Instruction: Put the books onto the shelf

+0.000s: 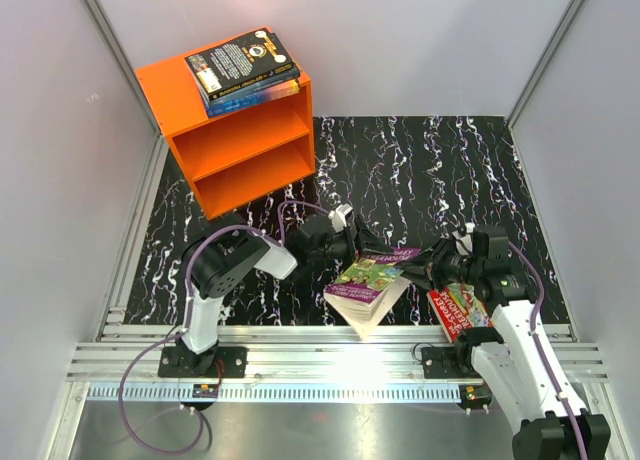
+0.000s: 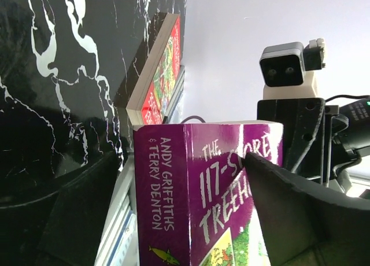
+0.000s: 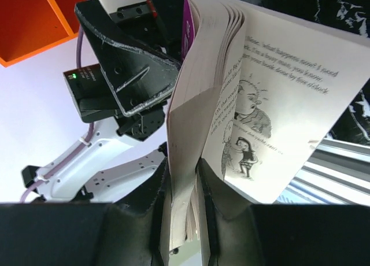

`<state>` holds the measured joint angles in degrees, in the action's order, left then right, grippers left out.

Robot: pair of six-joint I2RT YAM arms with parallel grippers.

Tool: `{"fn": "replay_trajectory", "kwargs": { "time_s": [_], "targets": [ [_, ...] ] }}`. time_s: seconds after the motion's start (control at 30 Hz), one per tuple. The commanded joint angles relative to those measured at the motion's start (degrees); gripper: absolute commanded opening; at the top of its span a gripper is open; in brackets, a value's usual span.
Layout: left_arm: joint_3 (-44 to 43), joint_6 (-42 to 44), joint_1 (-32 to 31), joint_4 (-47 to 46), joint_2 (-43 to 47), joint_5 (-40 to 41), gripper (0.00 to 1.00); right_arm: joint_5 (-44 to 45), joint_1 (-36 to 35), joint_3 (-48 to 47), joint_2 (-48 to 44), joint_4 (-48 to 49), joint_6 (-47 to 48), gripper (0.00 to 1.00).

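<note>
Purple book [image 2: 173, 191]: L wrist shows title; R wrist, illustrated pages.

From above I get bright, even light. The aluminium rail [image 1: 370, 362] at the near edge flares white, and a soft hot spot sits on the back wall [image 1: 300, 5]. In the left wrist view the left fingers [image 2: 300, 220] loom dark and blurred, while the glossy tabletop [image 2: 58, 75] mirrors light. In the right wrist view the print in the green-purple book [image 3: 277, 92] is sharp; the right fingers [image 3: 228, 211] are black and unfocused.
</note>
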<state>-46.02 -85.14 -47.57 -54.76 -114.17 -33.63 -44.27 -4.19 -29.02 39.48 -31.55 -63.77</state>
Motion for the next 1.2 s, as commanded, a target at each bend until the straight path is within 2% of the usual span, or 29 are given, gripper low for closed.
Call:
{"fn": "replay_trajectory", "kwargs": {
  "time_s": [0.0, 0.07, 0.1, 0.17, 0.2, 0.27, 0.33, 0.4, 0.43, 0.53, 0.63, 0.73, 0.8, 0.83, 0.87, 0.9, 0.97, 1.07, 1.17],
  "targets": [
    [0.05, -1.51, -1.12, -7.09, -1.05, -3.55, 0.85, -4.51, -0.21, -0.26, -1.34, 3.0, 3.38, 0.0],
    [0.31, -2.91, -0.77, -9.82, -1.67, -4.69, 0.76, -3.63, -0.21, 1.49, -1.6, 2.02, 5.67, 0.0],
    [0.66, -4.31, -0.59, -12.53, -1.67, -5.04, 0.64, -3.46, -0.3, 2.29, -1.86, 2.02, 6.02, 0.0],
    [1.02, -5.38, -0.16, -14.66, -1.85, -5.74, 0.54, -3.02, -0.21, 4.91, -2.04, 2.54, 6.29, 0.0],
    [1.28, -5.82, 0.02, -15.54, -1.67, -6.01, 0.42, -2.93, -0.21, 5.8, -2.3, 3.24, 6.2, 0.0],
    [1.46, -5.74, 0.37, -15.46, -0.97, -6.71, 0.31, -2.23, -0.21, 7.91, -2.57, 3.69, 6.11, 0.0],
    [1.98, -5.47, 0.64, -14.41, -0.44, -7.15, 0.21, -1.79, -0.21, 9.06, -3.01, 4.04, 6.11, 0.0],
    [2.25, -5.21, 1.08, -14.06, 0.52, -7.77, 0.19, -1.17, -0.12, 10.03, -3.27, 3.87, 6.29, 0.0],
    [2.51, -5.12, 1.25, -14.06, 0.79, -8.12, 0.12, -0.91, -0.21, 10.29, -3.27, 3.6, 6.55, 0.0],
    [2.78, -4.95, 2.13, -13.79, 2.28, -10.05, 0.0, 0.32, -0.12, 10.38, -2.49, 3.25, 7.95, 0.0],
    [2.69, -3.63, 3.1, -11.6, 4.82, -11.89, 0.0, 1.64, -0.21, 9.07, 0.23, 2.98, 9.97, 0.0],
    [2.43, 1.8, 3.62, -1.96, 9.29, -12.95, 0.0, 3.13, -0.21, 6.01, 4.01, 2.46, 13.21, 0.0],
    [-0.11, 12.59, 3.8, 17.24, 12.9, -12.0, 0.0, 5.33, -0.21, 3.71, 7.34, 0.28, 15.42, 0.0],
    [-2.12, 17.51, 3.8, 26.28, 14.49, -8.59, 0.0, 6.21, -0.12, 1.27, 8.41, -0.52, 17.43, 0.0],
    [-4.58, 28.0, 3.72, 44.91, 17.11, -5.95, 0.0, 7.87, -0.21, -0.15, 10.68, -2.62, 18.67, 0.0],
    [-9.65, 32.02, 3.8, 51.97, 17.66, -3.57, 0.0, 8.58, -0.12, -1.47, 11.57, -3.51, 19.98, 0.0],
    [-12.85, 39.22, 3.8, 63.22, 18.28, -0.83, 0.0, 9.11, -0.21, -4.37, 13.16, -4.04, 22.45, 0.0],
    [-15.24, 41.55, 3.89, 66.8, 18.63, 0.05, 0.0, 9.12, -0.12, -6.49, 14.22, -3.96, 23.25, 0.0],
    [-14.37, 39.72, 3.8, 63.49, 18.72, -1.61, 0.0, 7.02, -0.21, -6.32, 14.57, -1.86, 21.76, 0.0]
  ]
}}
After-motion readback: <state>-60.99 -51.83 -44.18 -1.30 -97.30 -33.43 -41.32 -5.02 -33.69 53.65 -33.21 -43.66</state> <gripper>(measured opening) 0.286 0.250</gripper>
